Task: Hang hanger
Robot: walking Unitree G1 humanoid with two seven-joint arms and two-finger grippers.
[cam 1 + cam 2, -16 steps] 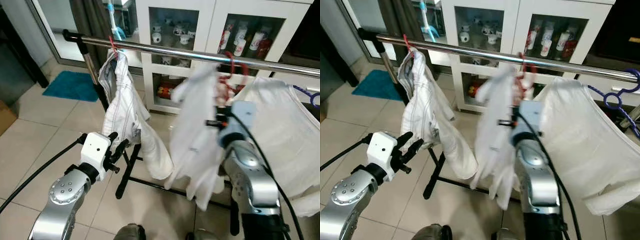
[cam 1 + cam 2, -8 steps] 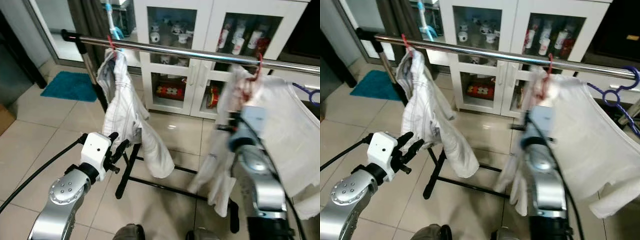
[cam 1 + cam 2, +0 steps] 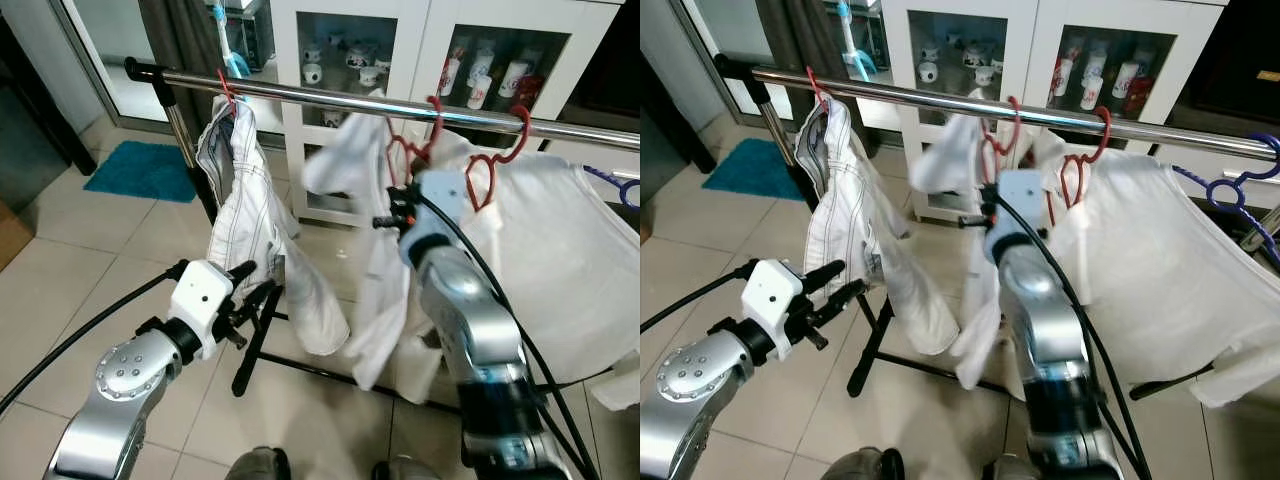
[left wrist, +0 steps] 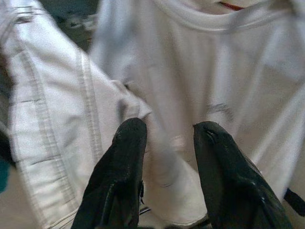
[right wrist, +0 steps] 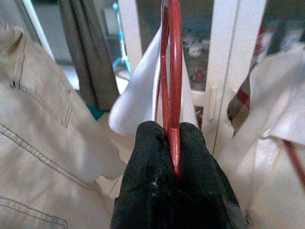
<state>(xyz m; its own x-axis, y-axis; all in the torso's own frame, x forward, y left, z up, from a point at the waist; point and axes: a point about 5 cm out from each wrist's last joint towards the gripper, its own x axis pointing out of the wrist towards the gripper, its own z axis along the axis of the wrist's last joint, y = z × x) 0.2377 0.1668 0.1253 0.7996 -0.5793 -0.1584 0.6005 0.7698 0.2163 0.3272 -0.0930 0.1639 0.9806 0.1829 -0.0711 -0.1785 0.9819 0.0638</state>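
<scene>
A chrome rail (image 3: 330,97) runs across in front of me. My right gripper (image 5: 170,130) is shut on a red hanger (image 3: 408,152) that carries a white shirt (image 3: 372,270). The hanger's hook (image 3: 434,102) sits at the rail and seems to lie over it. Right beside it, a second red hanger (image 3: 497,150) holds a smaller white garment in front of a large white shirt (image 3: 570,250). At the rail's left end, pale trousers (image 3: 248,215) hang from a third red hanger (image 3: 225,88). My left gripper (image 4: 167,138) stands open, low and close to the trousers, with nothing between its fingers.
Behind the rail is a white glass-door cabinet (image 3: 395,40) holding mugs. A blue hanger (image 3: 1230,195) hangs at the rail's far right. The rack's black foot bars (image 3: 262,345) cross the tiled floor. A blue mat (image 3: 140,170) lies at the left.
My right gripper has swung the red hanger and its shirt from beside the second hanger leftward along the rail. My left gripper has edged slightly toward the trousers.
</scene>
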